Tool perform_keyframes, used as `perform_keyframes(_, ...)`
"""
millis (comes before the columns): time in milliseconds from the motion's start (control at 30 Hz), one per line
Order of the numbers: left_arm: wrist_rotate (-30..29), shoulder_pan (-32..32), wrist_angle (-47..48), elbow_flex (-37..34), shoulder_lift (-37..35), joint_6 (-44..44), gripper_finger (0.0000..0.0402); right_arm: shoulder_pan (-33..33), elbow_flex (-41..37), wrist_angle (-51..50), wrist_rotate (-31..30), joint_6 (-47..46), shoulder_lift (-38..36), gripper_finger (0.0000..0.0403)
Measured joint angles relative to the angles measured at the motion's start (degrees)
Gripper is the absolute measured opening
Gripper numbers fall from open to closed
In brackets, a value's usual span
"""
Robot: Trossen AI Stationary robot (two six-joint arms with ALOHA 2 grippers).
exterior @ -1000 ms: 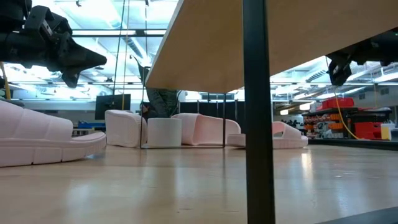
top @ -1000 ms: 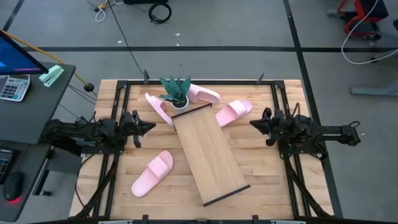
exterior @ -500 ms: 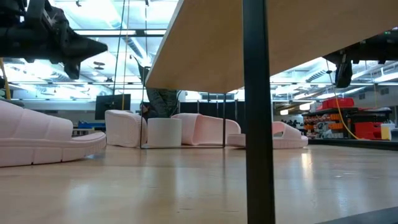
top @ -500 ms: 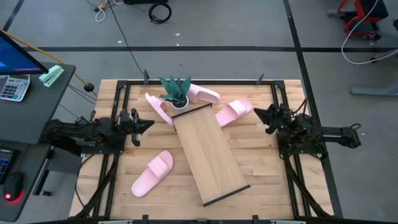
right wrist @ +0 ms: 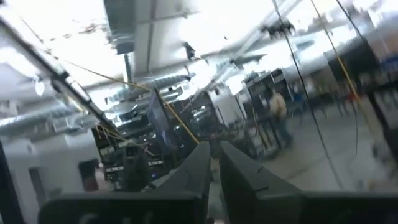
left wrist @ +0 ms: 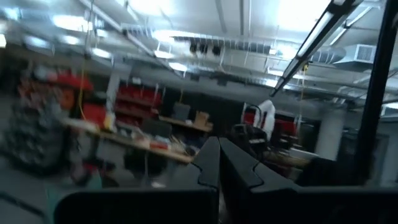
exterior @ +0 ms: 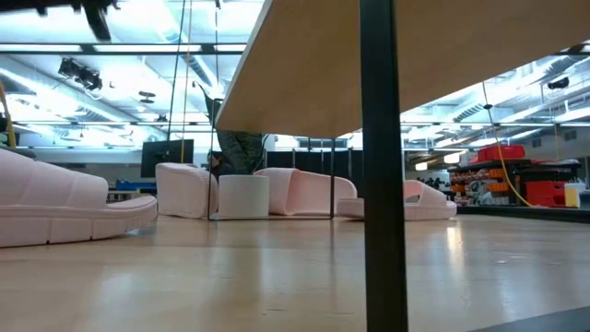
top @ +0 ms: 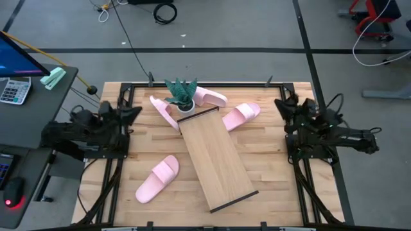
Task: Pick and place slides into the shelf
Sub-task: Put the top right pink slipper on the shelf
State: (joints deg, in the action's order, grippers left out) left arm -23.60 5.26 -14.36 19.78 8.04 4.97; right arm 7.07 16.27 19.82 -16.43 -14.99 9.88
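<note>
High view: the tabletop (top: 270, 160) carries the shelf (top: 215, 160) lying diagonally, with 4 slides (top: 158, 178) around it, none on the board. Best start with the lone near slide, gripping its strap. Left gripper (top: 131, 112) is shut and empty; right gripper (top: 282, 102) holds nothing, its opening unclear.

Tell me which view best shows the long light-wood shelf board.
High view: the long light-wood shelf board lies fully visible, diagonal on the table. Low view shows only its underside and a black rail. Neither wrist view shows it; both face the room.
</note>
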Motion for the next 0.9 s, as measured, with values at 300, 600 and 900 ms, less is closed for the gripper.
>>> perform_keyframes(300,-5.11,0.01,3.25,18.46,14.43,-7.74,0.0024,1.98,28.0,-7.62,0.63,7.93,20.19,0.0061)
perform_keyframes(600,-7.36,0.02,21.18,41.64,28.01,-8.62,0.0036,4.15,63.25,-40.76,4.26,9.46,38.68,0.0086)
perform_keyframes(900,-11.35,0.0,48.82,58.75,36.32,3.43,0.0048,5.23,81.26,-62.83,4.53,12.36,49.6,0.0089)
